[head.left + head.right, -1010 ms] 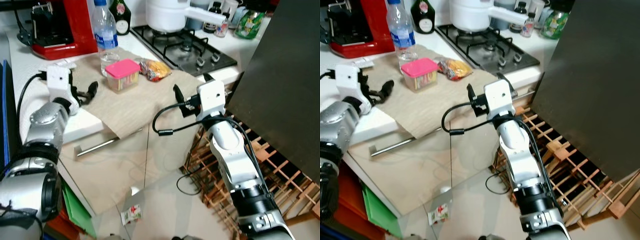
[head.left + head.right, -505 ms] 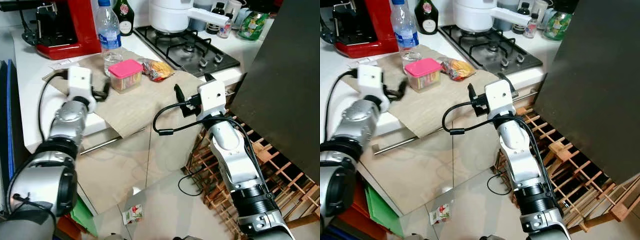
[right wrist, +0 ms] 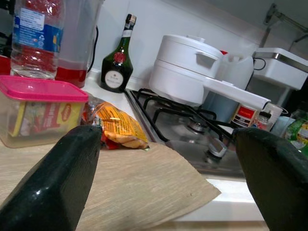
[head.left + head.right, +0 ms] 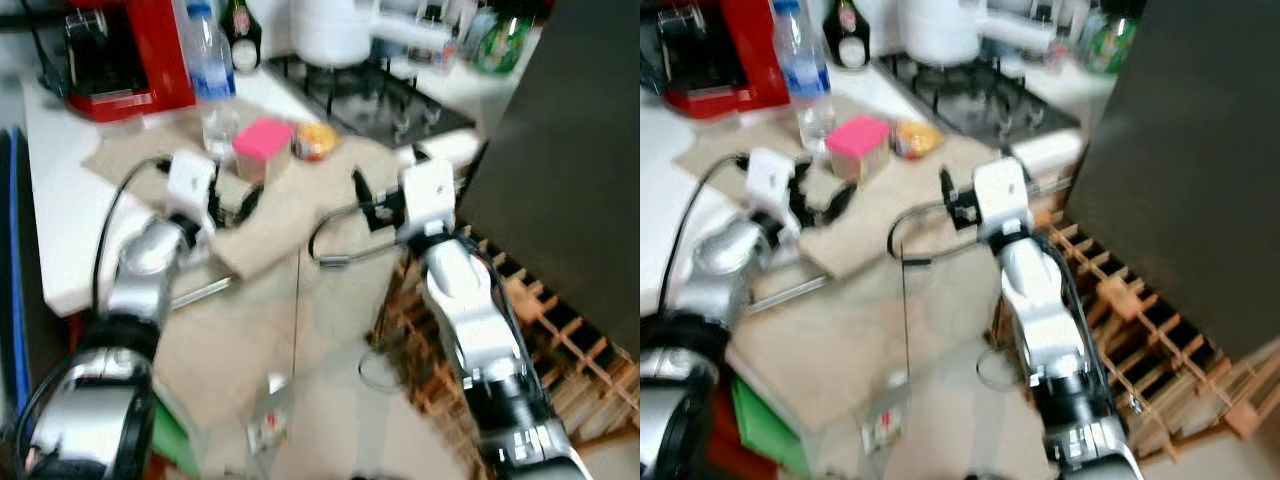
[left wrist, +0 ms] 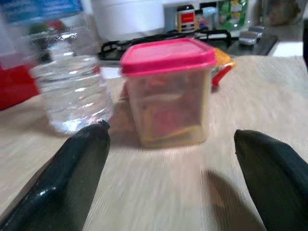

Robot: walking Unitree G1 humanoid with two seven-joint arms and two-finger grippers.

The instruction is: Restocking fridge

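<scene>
Left eye view: the left gripper (image 4: 238, 205) hovers over the beige cloth (image 4: 290, 195), just short of the pink-lidded container (image 4: 261, 148), which is the landmark here. The water bottle (image 4: 212, 75) stands just beside the container on its far left; the yellow snack packet (image 4: 316, 141) lies against its right side. The picture is smeared, so the fit of the fingers cannot be judged here.

Right eye view: the right gripper (image 4: 975, 195) hangs at the counter edge, well to the right of the container (image 4: 858, 146) and near the dark fridge door (image 4: 1185, 170). The gas hob (image 4: 980, 100) lies behind and right of the container.

Left wrist view: both black fingers (image 5: 72, 168) are spread wide with nothing between them; the container (image 5: 168, 91) sits centred ahead, untouched. The bottle (image 5: 67, 82) stands close beside it.

Right wrist view: the fingers (image 3: 57, 178) stand wide apart and hold nothing; the container (image 3: 41, 113) and the packet (image 3: 118, 126) lie ahead to one side, with a white pot (image 3: 187, 67) on the hob beyond.

Risk, bottle: a finger advancing past the container on the bottle's side could, I judge, knock the bottle over.

Risk, cloth: dragging fingers may bunch the cloth and slide the container away.

Risk, grip: the lid overhangs the tub; closing too high could pop it or let the tub slip.

Risk, blur: the blurred head views make misalignment likelier.
</scene>
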